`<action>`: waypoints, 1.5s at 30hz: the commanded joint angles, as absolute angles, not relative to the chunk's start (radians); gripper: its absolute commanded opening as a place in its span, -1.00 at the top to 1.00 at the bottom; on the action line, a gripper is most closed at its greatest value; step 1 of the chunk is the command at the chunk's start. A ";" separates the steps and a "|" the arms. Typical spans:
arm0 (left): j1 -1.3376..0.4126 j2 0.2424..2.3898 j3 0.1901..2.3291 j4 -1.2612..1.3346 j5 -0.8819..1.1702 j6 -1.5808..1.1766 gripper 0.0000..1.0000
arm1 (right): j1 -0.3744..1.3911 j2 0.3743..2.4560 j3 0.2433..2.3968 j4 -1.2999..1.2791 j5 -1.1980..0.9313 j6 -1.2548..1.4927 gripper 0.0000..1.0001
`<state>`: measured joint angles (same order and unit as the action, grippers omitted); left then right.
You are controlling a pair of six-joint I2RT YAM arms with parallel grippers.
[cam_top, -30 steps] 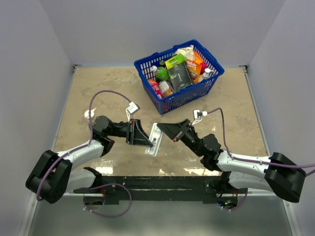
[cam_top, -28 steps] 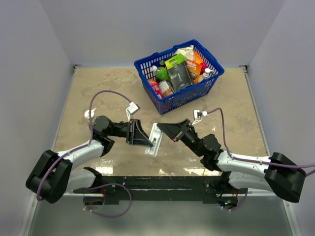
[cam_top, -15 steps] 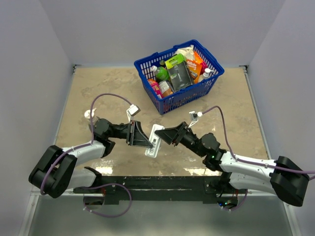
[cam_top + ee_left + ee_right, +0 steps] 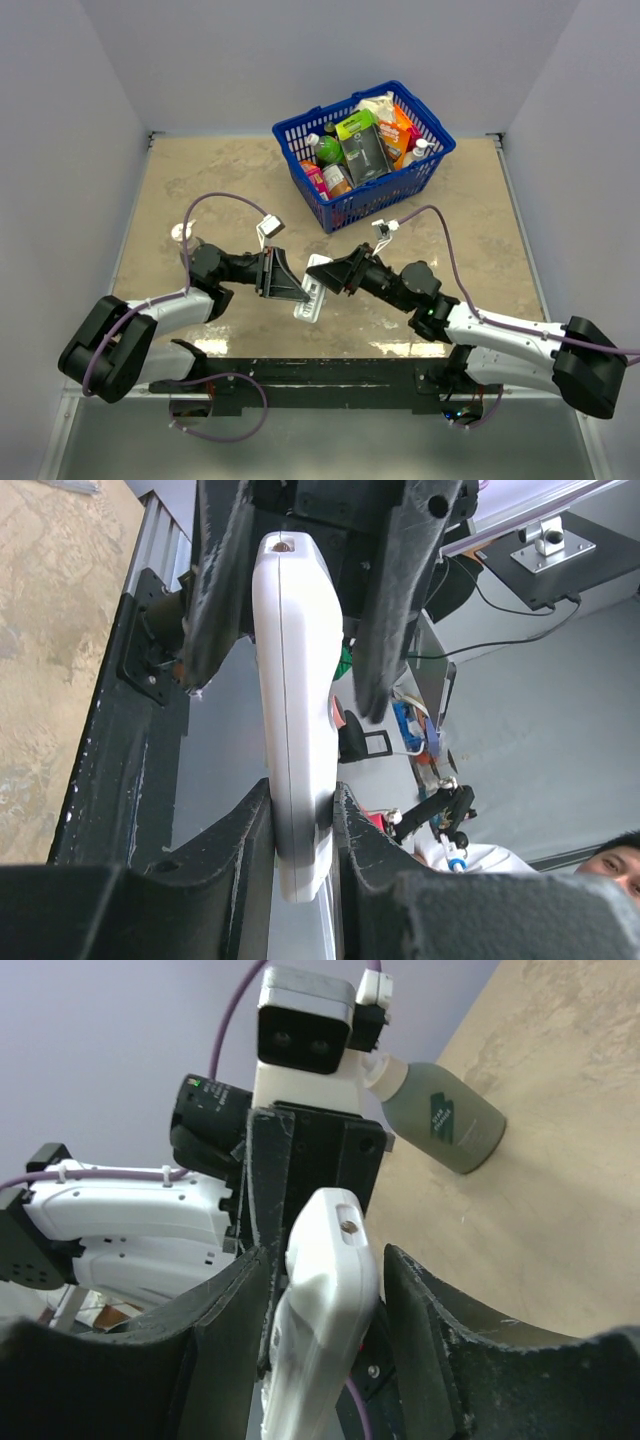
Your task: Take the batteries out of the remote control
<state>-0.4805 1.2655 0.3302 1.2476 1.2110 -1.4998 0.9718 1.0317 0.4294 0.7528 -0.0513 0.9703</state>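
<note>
Holds the remote control pinched edge-on in the left hand, lifted above the table, just in front of the blue basket. Straddles its free end with the right hand, fingers spread, slim gaps either side.

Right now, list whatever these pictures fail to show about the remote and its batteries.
- Batteries: not seen in any view; both wrist views show the remote control nearly edge-on.
- Battery compartment, open or shut: top view, too small, crowded by left hand and right hand.
- Remote's lower end: right wrist view, blurred, cut by bottom edge.
</note>
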 commanded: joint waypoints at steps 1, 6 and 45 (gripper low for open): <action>-0.485 1.246 0.333 1.385 1.207 -1.496 1.00 | 0.966 1.034 0.449 0.741 -0.083 0.985 0.01; -0.485 1.241 0.331 1.344 1.209 -1.477 1.00 | 0.968 0.986 0.443 0.652 -0.017 0.962 0.33; -0.590 0.635 0.594 -0.135 0.591 0.196 0.20 | 0.699 1.252 0.454 0.738 -0.600 1.080 1.00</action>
<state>-0.5293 0.5690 0.5926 -0.0620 0.6167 -0.0799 0.7055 1.2022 0.4664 0.6174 -0.4934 1.0172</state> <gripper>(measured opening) 0.405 0.292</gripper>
